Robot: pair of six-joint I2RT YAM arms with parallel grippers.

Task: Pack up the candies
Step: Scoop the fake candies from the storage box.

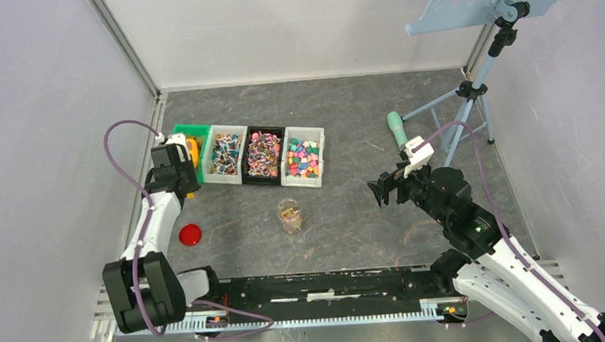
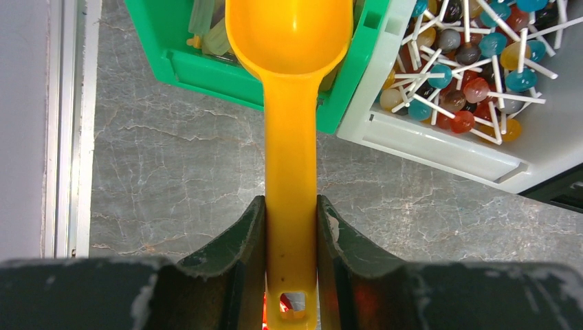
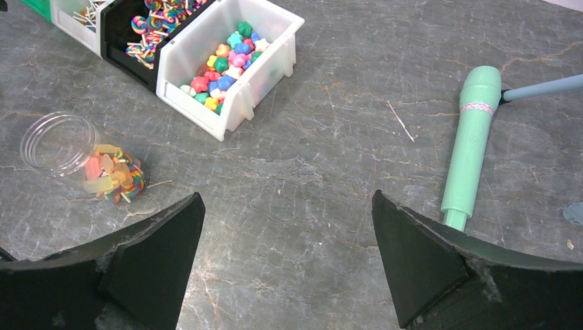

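Your left wrist view showed the left gripper clenched on the scoop handle. The scoop's bowl was over the green bin, just beside the lollipop bin. The top view showed the red lid near your left arm and the jar standing apart in front of the bins. The right wrist view showed the right gripper released, jaws wide above the table. It also showed candies in the white end bin, with a few in the jar.

Left jaws narrowly clamped, right jaws wide apart.
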